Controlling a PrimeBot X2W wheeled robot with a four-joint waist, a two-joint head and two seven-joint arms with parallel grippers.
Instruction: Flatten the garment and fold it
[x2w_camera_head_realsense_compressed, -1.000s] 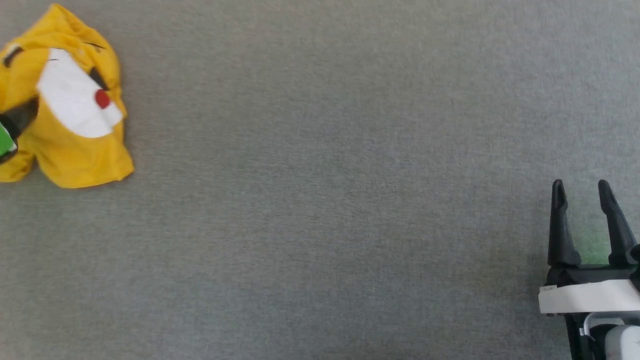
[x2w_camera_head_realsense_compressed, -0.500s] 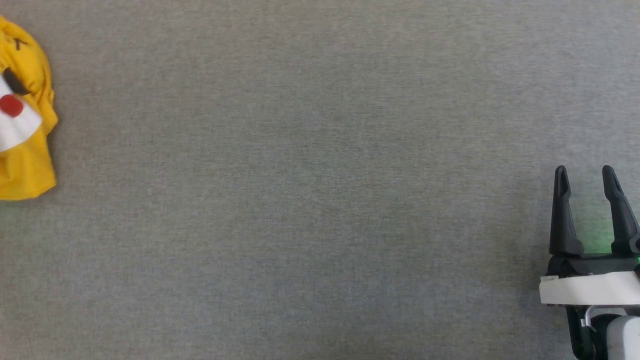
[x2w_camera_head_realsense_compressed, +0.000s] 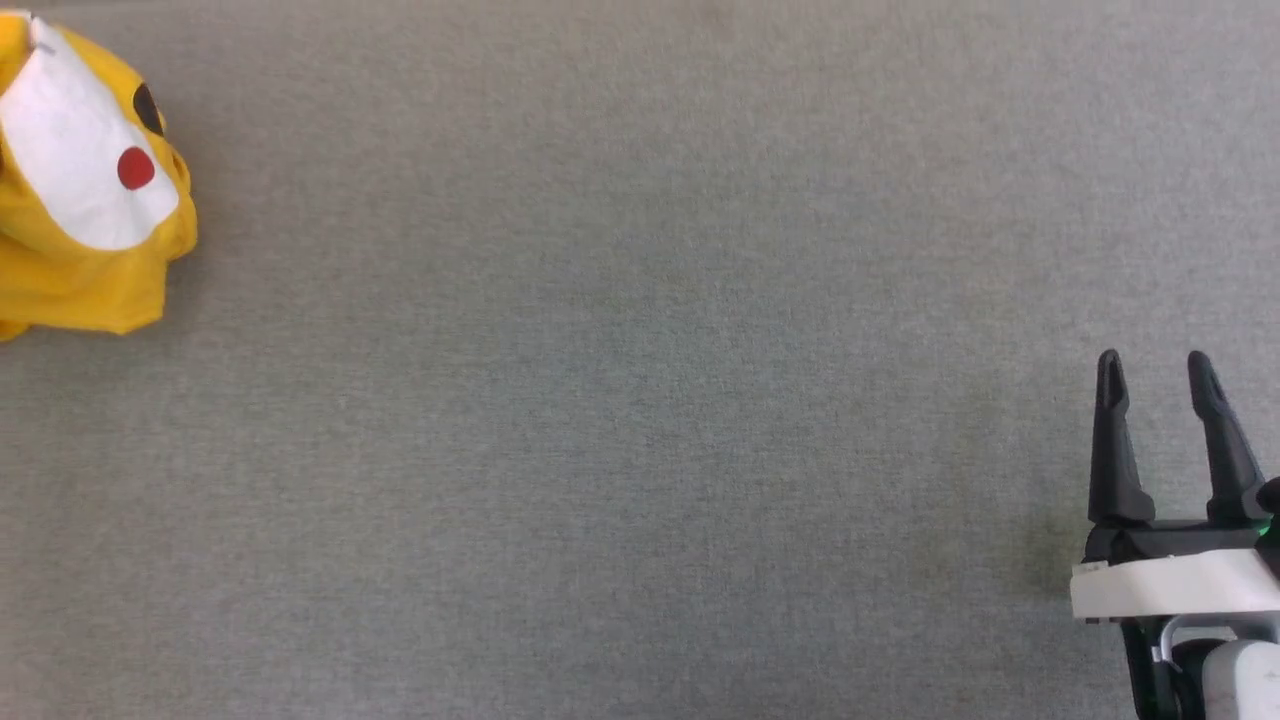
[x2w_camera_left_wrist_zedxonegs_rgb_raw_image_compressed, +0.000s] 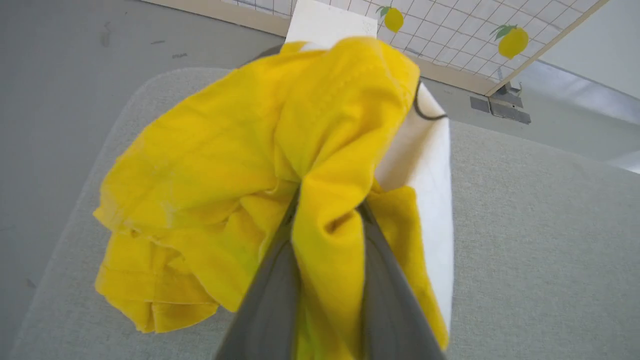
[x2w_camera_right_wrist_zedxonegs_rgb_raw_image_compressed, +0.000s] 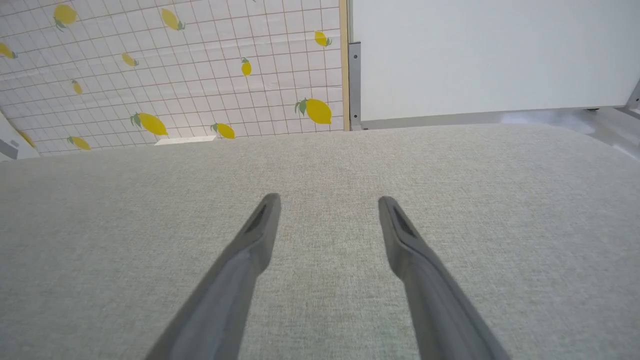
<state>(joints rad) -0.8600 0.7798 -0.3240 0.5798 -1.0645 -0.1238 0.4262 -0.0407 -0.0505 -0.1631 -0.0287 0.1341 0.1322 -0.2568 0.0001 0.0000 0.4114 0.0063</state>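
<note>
Left hand (x2w_camera_left_wrist_zedxonegs_rgb_raw_image_compressed: 327, 205) pinches the limp, light garment (x2w_camera_left_wrist_zedxonegs_rgb_raw_image_compressed: 225, 165) mid-bunch; I'd send my spread, empty right hand (x2w_camera_head_realsense_compressed: 1155, 375) to the hem (x2w_camera_left_wrist_zedxonegs_rgb_raw_image_compressed: 150, 315) beside it.

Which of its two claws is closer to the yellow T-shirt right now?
Left. The left gripper has the T-shirt pinched between its fingers; the right gripper hangs open over the grey surface, far off at the opposite side.
</note>
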